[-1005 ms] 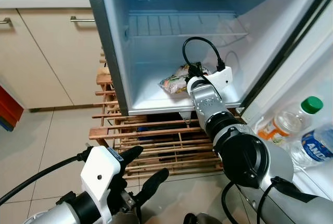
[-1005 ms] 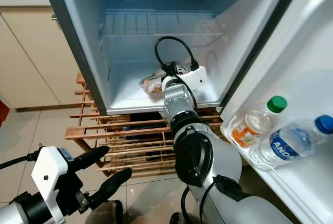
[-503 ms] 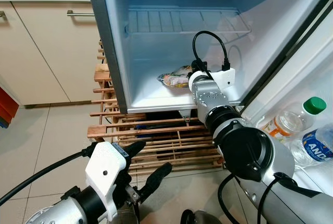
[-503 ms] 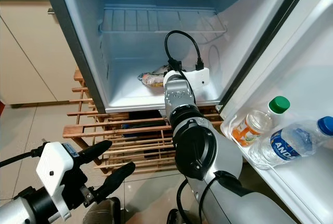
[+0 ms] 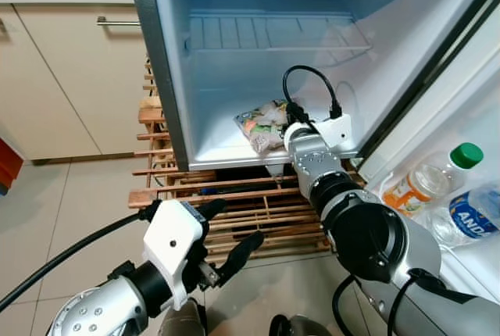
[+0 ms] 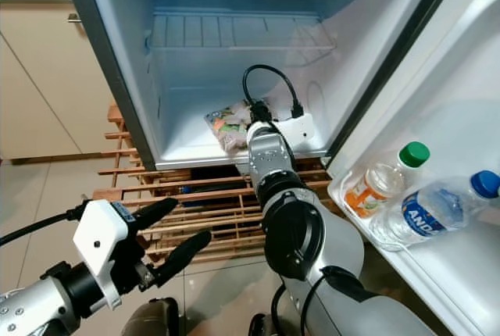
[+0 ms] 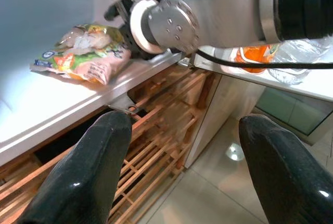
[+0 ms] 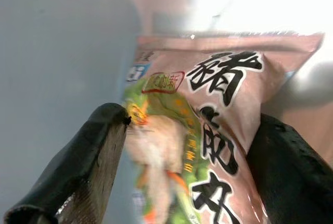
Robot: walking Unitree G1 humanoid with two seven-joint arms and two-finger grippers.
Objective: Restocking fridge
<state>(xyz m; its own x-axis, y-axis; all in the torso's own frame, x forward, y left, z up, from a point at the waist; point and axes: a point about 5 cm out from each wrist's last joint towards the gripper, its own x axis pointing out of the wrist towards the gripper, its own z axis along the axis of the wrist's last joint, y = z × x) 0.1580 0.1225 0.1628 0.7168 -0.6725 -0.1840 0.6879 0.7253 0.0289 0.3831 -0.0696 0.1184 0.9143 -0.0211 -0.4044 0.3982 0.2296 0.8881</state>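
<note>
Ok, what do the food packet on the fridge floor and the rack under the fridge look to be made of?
The food packet looks like thin printed plastic film: glossy, crinkled, pink and green with lettering, and it sits between the right claw's fingers. The rack looks like bare wood: reddish-brown slats with visible gaps, a matt finish, probably unvarnished.

Both arms are silver metal with round black joint housings and ringed segments. The right arm (image 5: 344, 211) carries a white wrist block and a looping black cable (image 5: 308, 86). The left gripper (image 5: 230, 234) has glossy black fingers, a white housing and a trailing black cable.
</note>
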